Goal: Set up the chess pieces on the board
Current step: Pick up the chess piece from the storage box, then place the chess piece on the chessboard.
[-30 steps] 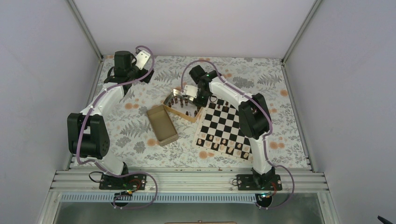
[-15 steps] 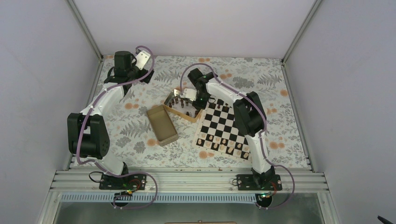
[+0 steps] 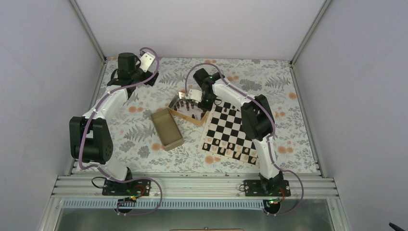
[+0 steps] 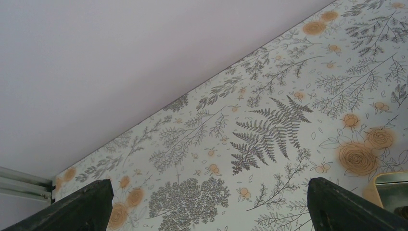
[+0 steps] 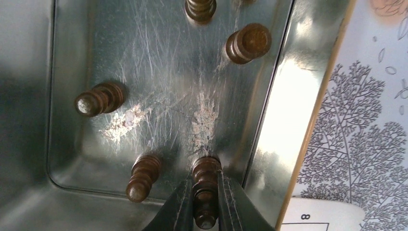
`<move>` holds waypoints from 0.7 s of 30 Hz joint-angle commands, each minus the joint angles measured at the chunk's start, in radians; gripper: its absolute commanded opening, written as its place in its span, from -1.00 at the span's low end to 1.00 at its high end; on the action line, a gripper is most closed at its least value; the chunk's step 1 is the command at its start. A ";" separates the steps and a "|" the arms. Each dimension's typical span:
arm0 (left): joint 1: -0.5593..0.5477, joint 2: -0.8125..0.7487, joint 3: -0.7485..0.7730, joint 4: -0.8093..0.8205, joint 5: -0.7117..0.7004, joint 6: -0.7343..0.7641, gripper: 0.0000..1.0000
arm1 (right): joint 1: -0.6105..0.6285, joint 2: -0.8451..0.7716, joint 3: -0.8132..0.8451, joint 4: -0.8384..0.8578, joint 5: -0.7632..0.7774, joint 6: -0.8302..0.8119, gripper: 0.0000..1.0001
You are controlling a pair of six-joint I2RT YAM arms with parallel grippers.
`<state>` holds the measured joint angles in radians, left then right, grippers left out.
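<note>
Several dark brown chess pieces [image 5: 143,176] stand in a golden tin [image 5: 163,72], seen from above in the right wrist view. My right gripper [image 5: 206,202] reaches down into that tin [image 3: 188,109], by the wall nearest the board, and is shut on one dark piece [image 5: 206,180], a finger pressed on each side. The board [image 3: 231,130] lies to the right of the tin; its corner [image 5: 312,219] shows in the wrist view. My left gripper [image 3: 149,60] hangs at the back left, open and empty [image 4: 207,211] above the patterned cloth.
A second golden tin [image 3: 167,128] lies empty, left of the board. Pale pieces [image 3: 226,149] line the board's near rows. The tin's walls stand close around my right fingers. White walls enclose the table at the back and sides.
My right gripper has closed its fingers onto a dark piece in the tin, having shifted slightly left over it. The left arm has not moved.
</note>
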<state>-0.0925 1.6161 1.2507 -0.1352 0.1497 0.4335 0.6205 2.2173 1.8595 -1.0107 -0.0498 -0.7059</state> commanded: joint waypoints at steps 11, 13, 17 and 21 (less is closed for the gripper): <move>-0.001 -0.041 -0.010 0.025 -0.014 0.002 1.00 | -0.024 -0.115 0.076 0.019 -0.079 0.019 -0.85; -0.001 -0.041 -0.011 0.025 -0.015 0.002 1.00 | -0.032 -0.124 0.078 0.023 -0.097 0.021 -0.85; -0.001 -0.040 -0.010 0.025 -0.015 0.001 1.00 | -0.034 -0.122 0.076 0.021 -0.101 0.022 -0.85; 0.000 -0.042 -0.010 0.027 -0.018 0.004 1.00 | -0.044 -0.133 0.076 0.023 -0.095 0.023 -0.84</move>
<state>-0.0925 1.6012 1.2499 -0.1287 0.1387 0.4335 0.5884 2.1174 1.9171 -0.9951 -0.1230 -0.7006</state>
